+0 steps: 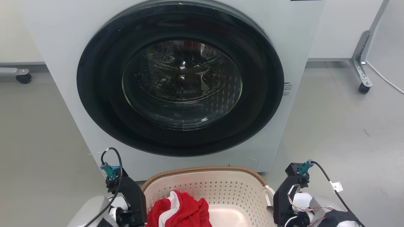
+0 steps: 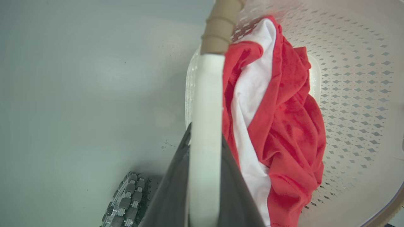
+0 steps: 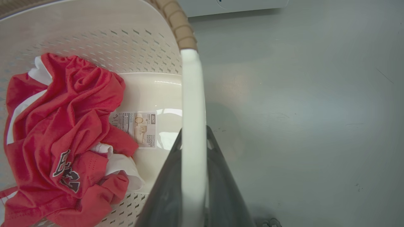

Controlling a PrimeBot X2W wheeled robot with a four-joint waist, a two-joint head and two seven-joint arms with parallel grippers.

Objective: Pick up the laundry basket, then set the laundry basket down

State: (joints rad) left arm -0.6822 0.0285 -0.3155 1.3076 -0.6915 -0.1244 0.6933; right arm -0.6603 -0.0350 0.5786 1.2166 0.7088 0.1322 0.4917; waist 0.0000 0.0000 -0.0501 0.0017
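Low in the head view, just before a white washing machine with its round dark door shut — the laundry basket, cream-white and perforated, brown woven-look rim on the machine's side. Flanked there by both arms, one at each side handle.

Seen along the left gripper: jaws closed on the white left handle, a dark finger pressed to each face of the strip. Same along the right gripper — jaws clamped on the white right handle, no gap on either side.

Inside the basket, toward the robot's left: a crumpled red and white garment with dark lettering, lying on the base and up against the wall. Beside it on the bare base, edge touching the cloth: a small printed label.

All around, grey floor. Cannot tell whether resting on that floor or held just off it. At the lower edge of the left wrist view, a roller-studded wheel on the floor beside the basket. Farther off, a black caster at the head view's left edge, and a metal leg on its own caster at the right.
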